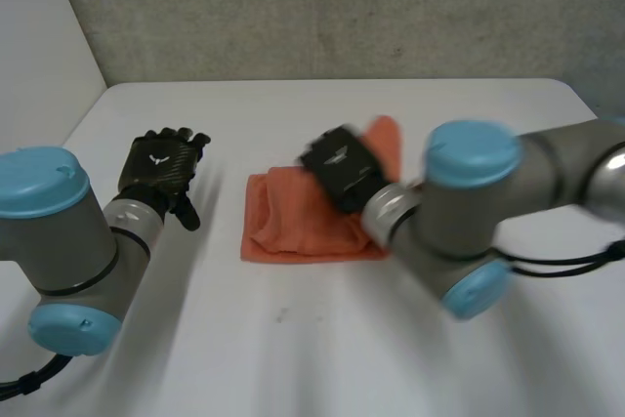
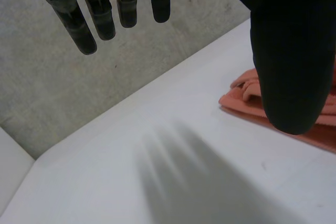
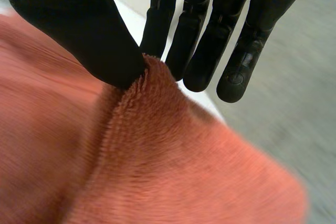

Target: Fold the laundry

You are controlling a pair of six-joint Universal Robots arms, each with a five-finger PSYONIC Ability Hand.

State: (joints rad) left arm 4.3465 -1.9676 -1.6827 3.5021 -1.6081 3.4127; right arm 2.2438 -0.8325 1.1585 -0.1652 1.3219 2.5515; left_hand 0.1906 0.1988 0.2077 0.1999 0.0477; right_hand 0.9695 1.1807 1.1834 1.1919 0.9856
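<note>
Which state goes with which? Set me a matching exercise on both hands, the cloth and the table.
Things:
1. left hand
2. right hand
3. cloth
4. table

States:
A. white, bears the cloth
B. open, fingers straight, apart from the cloth
C. orange, one fold drawn up
D. thumb and fingers pinching the cloth

Pairs: 1-B, 2-D, 3-C, 4-A
</note>
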